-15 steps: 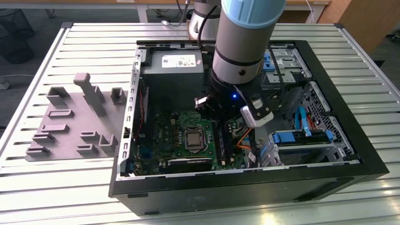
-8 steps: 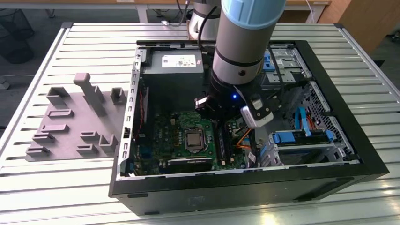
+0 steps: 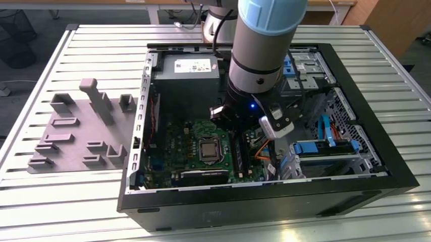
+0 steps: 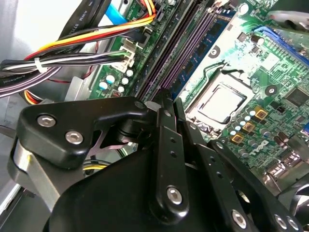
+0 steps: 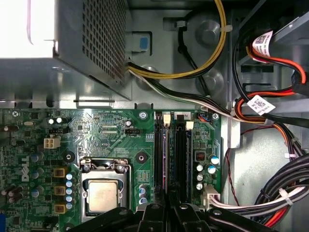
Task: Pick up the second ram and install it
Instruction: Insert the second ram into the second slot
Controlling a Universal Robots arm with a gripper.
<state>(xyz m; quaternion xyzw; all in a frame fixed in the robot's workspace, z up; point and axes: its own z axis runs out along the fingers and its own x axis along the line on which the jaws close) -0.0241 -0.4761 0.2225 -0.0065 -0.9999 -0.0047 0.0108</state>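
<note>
1. The second ram (image 4: pixel 203 53): in the second wrist view one blue-green stick with small dark chips stands on edge in the memory slots (image 5: pixel 170 154), on the side towards the processor (image 5: pixel 103 195); it lies just beyond the tip of the gripper (image 4: pixel 165 99).
2. One gripper, black, hangs low inside the computer case (image 3: pixel 269 194), right over the slots; in the first wrist view its tip (image 5: pixel 169 207) lines up with one end of them; whether it is apart, together or clamped on anything I cannot tell.
3. The slots run side by side, long and dark; two white latch ends (image 5: pixel 166 117) show at their far end; their full number I cannot count for sure.
4. One processor sits in its metal frame on the green motherboard (image 5: pixel 111 128); three small gold square parts (image 5: pixel 60 191) stand in a line beside it.
5. Writing: one white label (image 3: pixel 194 65) on the grey power supply (image 3: pixel 185 85), and two white tags (image 5: pixel 260 104) on the red and black cables; the print is too small to make out.
6. Blue plastic clips (image 3: pixel 313 147) sit on the drive bays at the exterior view's right.
7. The case lies open on a slatted metal table (image 3: pixel 88 201); one grey fixture plate (image 3: pixel 74 136) with upright blocks rests at the exterior view's left, apart from the case.
</note>
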